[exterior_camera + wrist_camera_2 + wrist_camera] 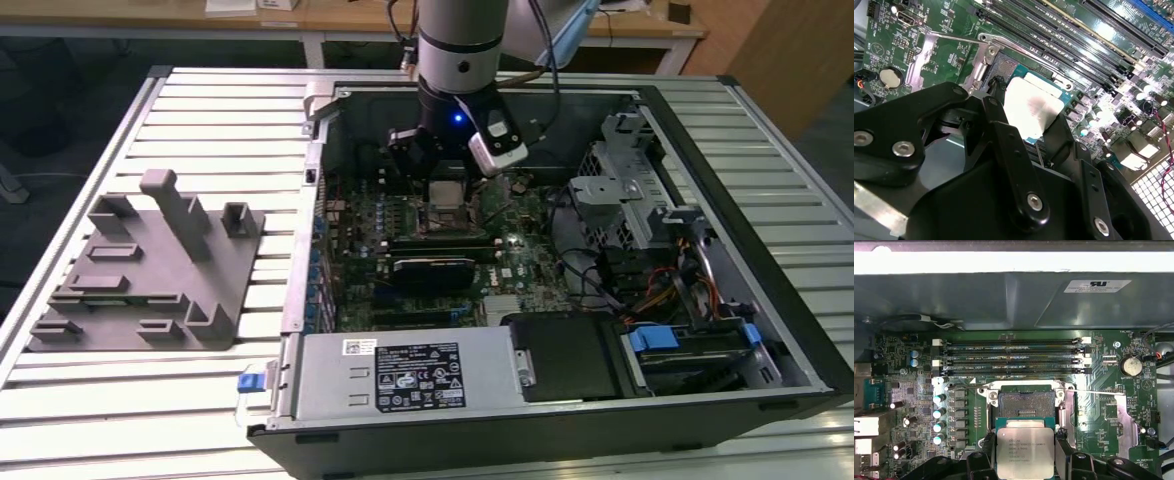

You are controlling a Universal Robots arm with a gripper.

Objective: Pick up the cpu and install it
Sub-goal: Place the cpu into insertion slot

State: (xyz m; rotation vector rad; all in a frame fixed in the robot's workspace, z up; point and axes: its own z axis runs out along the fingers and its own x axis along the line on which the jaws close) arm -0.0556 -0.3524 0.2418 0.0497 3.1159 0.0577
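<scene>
While the hand (1025, 449) clasps the cpu (1025, 456), the socket (1026, 401) — half hidden — shows.

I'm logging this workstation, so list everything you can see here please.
cpu: one, silvery, held over the motherboard near the socket.
socket: one, dark, on the motherboard, no chip inside.
motherboard: one, green, inside the case.
memory slots: several, black, beside the socket.
case: one, black, open on the table.
fixture block: one, grey, on the table, exterior view's left.
table: one, pale slatted metal, under everything.
gripper: one, black, shut on the cpu.
arm: one, grey, reaching into the case.
</scene>
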